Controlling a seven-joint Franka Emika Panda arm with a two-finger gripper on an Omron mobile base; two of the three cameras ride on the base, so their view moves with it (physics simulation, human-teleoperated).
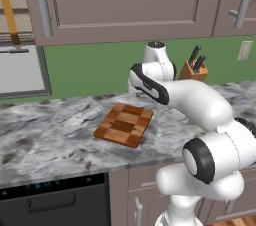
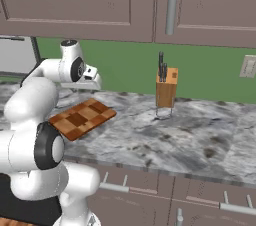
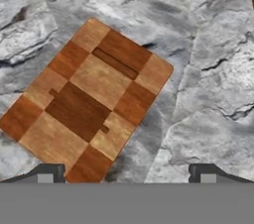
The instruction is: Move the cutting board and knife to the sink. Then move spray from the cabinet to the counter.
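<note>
Hand view: cutting board lies flat below the wide-spread, empty gripper.

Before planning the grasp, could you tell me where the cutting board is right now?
The cutting board lies flat on the marbled counter, left of the knife block, with the open gripper hovering just above it.

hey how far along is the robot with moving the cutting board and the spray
Nothing looks done yet. The checkered dark-and-tan wooden cutting board lies flat on the grey-and-white marbled stone counter, no sink in sight. In hand: the open two-finger gripper hangs above the board, not touching. Left: board and knife to the sink, then the spray. The wooden knife block stands by the wall.
</note>
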